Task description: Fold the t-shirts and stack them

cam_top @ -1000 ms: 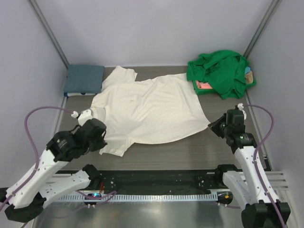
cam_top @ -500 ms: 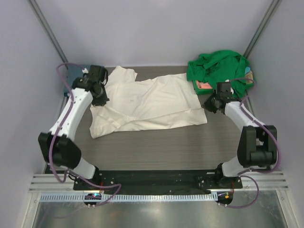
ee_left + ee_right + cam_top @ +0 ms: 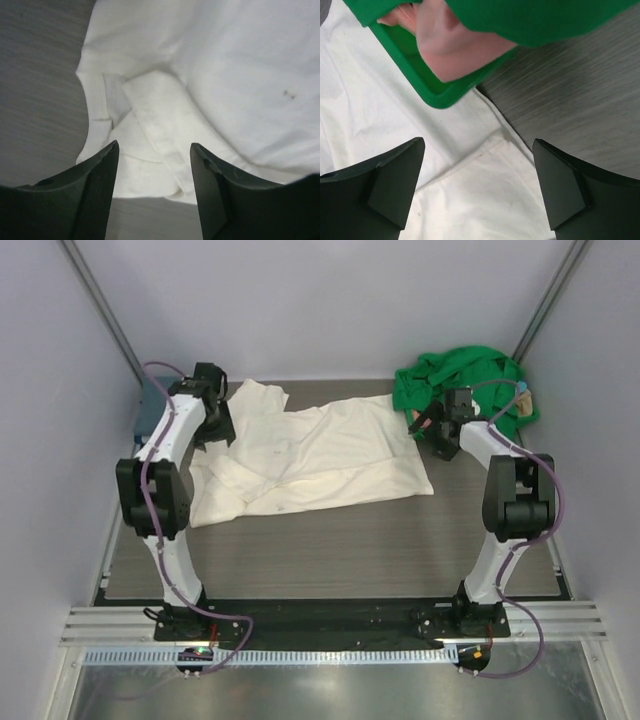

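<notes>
The cream-white t-shirt point(image 3: 320, 455) lies across the table with its near part folded over toward the back. My left gripper point(image 3: 212, 432) hovers open over its rumpled left sleeve point(image 3: 150, 120), both fingers point(image 3: 95, 190) clear of the cloth. My right gripper point(image 3: 432, 435) stands wide open above the shirt's right edge point(image 3: 485, 200), beside the tray. A bright green t-shirt point(image 3: 462, 390) is heaped at the back right, with a pink one point(image 3: 450, 50) under it. A slate-blue one point(image 3: 147, 410) shows behind my left arm.
The rigid green tray point(image 3: 437, 95) sits just beyond my right gripper, its corner resting on the white shirt. Grey walls and slanted metal posts point(image 3: 100, 300) close in the table on three sides. Dark bare tabletop point(image 3: 330, 550) lies in front of the shirt.
Both arms swung from the near edge to the back, carrying the shirt's near hem over itself. Both grippers, shut on cloth earlier, now stand open with the shirt released.
</notes>
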Robot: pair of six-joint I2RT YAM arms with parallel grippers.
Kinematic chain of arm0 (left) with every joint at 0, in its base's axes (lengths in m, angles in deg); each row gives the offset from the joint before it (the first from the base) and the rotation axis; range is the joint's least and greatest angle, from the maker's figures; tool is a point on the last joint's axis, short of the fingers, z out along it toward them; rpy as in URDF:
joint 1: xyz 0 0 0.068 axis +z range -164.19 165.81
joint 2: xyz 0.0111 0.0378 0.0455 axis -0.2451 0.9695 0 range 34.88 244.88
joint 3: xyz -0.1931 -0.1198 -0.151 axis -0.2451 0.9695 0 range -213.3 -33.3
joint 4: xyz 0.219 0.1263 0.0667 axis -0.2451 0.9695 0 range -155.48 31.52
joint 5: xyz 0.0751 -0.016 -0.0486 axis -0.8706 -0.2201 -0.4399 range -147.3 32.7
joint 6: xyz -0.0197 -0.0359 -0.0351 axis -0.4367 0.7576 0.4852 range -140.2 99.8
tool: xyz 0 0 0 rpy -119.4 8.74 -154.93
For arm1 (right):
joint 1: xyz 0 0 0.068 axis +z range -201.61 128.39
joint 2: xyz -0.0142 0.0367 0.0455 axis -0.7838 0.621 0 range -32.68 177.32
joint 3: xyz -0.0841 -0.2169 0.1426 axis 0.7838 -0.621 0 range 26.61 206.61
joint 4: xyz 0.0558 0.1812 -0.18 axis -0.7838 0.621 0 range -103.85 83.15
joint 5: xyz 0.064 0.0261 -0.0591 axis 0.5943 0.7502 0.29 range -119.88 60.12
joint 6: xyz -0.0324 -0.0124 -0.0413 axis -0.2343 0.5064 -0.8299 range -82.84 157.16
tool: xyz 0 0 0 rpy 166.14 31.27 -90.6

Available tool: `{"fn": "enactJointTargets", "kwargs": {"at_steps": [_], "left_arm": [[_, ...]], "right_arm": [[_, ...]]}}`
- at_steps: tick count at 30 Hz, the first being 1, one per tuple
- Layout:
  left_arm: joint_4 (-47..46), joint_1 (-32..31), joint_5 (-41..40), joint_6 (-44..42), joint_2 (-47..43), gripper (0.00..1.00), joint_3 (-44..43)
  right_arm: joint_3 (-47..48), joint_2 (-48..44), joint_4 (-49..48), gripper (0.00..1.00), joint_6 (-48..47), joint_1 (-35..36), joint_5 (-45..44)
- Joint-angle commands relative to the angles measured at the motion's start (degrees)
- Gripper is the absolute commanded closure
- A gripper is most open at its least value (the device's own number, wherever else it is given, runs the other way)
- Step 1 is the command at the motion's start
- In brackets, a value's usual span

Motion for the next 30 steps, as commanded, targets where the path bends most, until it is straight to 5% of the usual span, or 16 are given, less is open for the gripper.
{"fn": "enactJointTargets", "kwargs": {"at_steps": [1,10,17,22,30], "left_arm": [[-2.85,-0.04,-1.67,5.28,-14.36,0.38,10.66],[-21.83,3.64,3.15,24.25,-49.0,0.37,58.36],[-27.38,5.32,5.26,30.42,-58.15,0.33,72.81],[-31.16,7.34,2.99,31.57,-59.03,0.29,76.79],[-35.9,10.33,0.17,33.94,-59.65,0.27,80.22]], "right_arm": [[-2.75,-8.71,1.23,0.04,-1.45,-0.09,-5.42],[-29.74,-26.04,-6.41,0.07,1.1,-0.09,0.54],[-36.87,-22.81,-12.55,0.15,1.98,-2.55,5.72],[-36.52,-18.67,-16.78,0.18,3.91,-2.64,6.87],[-36.25,-15.94,-18.72,0.36,3.83,-2.64,7.4]]}}
